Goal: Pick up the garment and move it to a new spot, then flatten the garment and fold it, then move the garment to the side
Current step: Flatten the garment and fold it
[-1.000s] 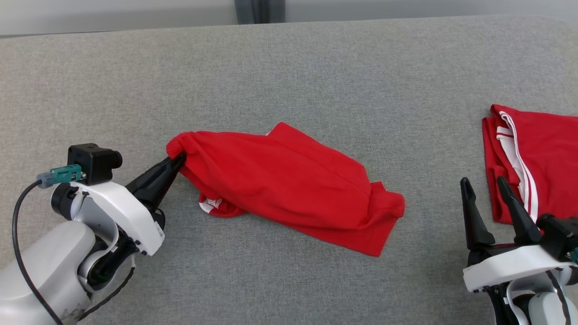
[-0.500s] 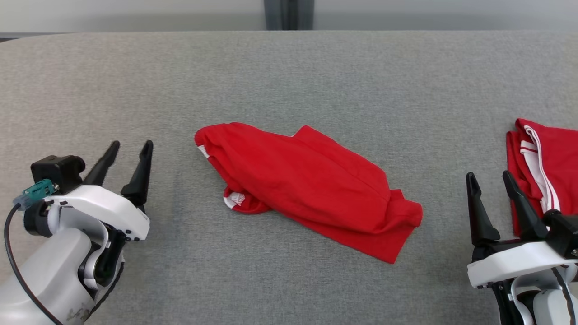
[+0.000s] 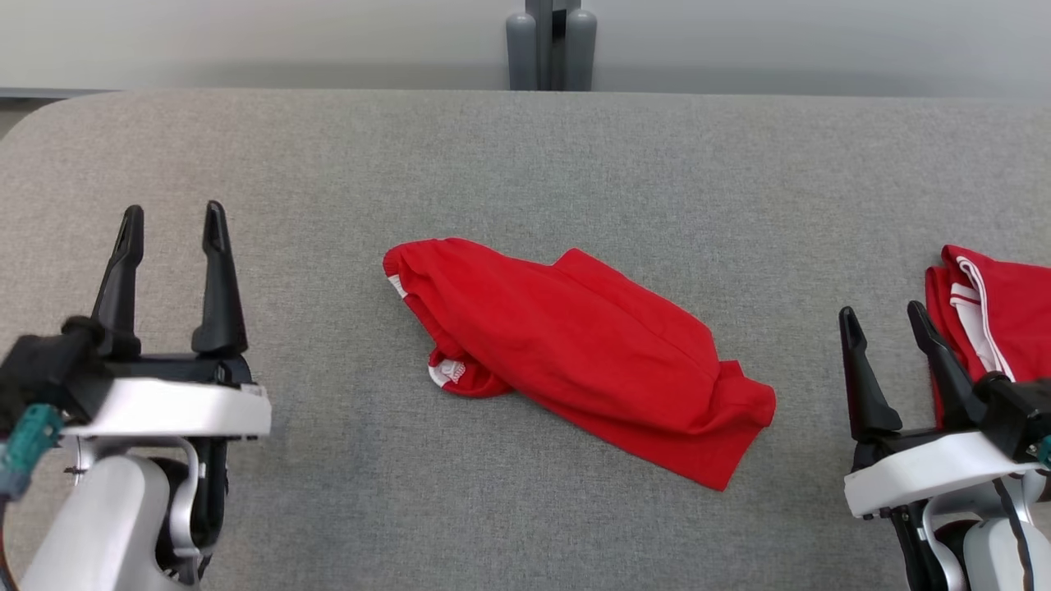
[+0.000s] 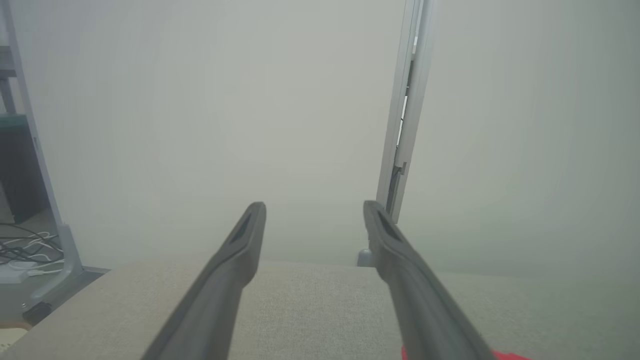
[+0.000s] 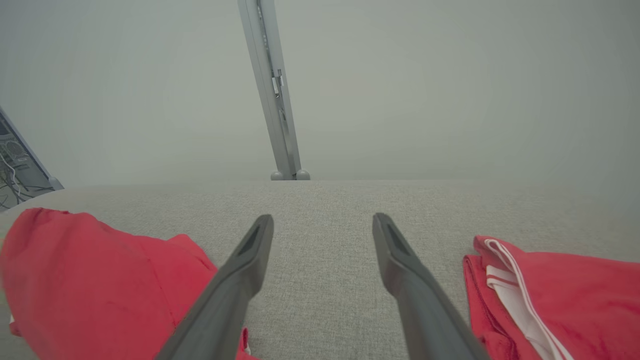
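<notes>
Nearest the robot, the left gripper point(image 3: 173, 210) hovers above the near left part of the table point(image 3: 493, 156). Its two dark fingers are spread wide, point away from the robot and hold nothing. At the near right, the right gripper point(image 3: 881, 311) is likewise spread wide and empty, its fingers leaning slightly to the left in the head view. Between the two and a little farther out lies the garment point(image 3: 575, 345), a red piece of clothing. It is loosely bunched rather than flat and rests on the grey cloth-covered table about midway across, well apart from both grippers. It runs on a slant from a rounded, gathered end at the far left to a creased end at the near right, and a bit of white trim peeks out at its near left edge. In the right wrist view it sits to the left of that gripper's fingers. Just beside the right gripper, at the right edge of the head view, lies a second red garment point(image 3: 1006, 304) with white stripes, folded over on itself. Beyond the table's far edge a grey post point(image 3: 550, 45) stands upright against a pale wall point(image 3: 246, 41). In the left wrist view, some cables point(image 4: 17, 247) lie on the floor past the table's corner.
</notes>
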